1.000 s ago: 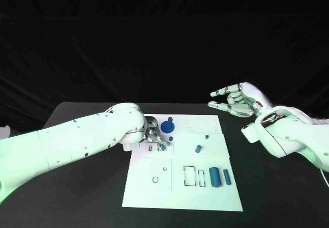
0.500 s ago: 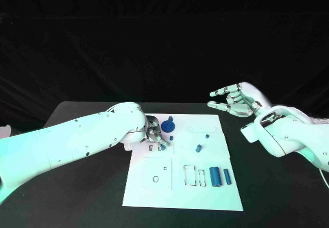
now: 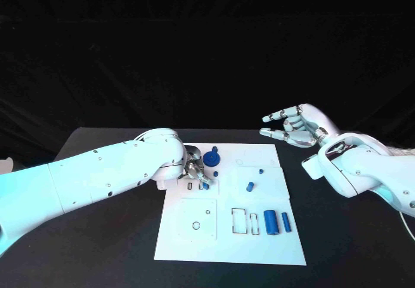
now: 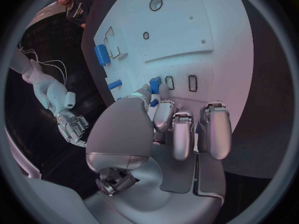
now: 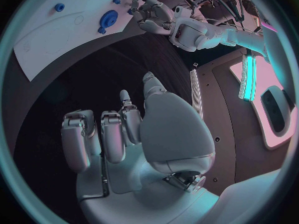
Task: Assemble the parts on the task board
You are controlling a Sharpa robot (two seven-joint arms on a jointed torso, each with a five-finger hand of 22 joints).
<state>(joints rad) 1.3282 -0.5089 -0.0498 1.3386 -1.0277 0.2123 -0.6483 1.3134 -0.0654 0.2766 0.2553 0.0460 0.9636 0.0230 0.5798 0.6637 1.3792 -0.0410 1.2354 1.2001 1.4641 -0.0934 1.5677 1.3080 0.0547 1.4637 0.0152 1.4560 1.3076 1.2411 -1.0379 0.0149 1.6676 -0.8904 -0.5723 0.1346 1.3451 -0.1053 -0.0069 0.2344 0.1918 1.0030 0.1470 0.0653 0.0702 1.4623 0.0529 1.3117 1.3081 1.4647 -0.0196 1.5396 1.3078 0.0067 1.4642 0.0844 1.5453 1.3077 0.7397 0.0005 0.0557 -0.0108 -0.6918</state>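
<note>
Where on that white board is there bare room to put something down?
The task board is bare along its near edge, below the blue cylinder and outlined slots. Its far left part is crowded: the left hand works beside the blue gear.

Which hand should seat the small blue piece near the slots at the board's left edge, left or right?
Left, probably. The left hand is already down on the white task board, fingers on a small blue piece by the slots. The right hand hovers off the board, holding nothing.
</note>
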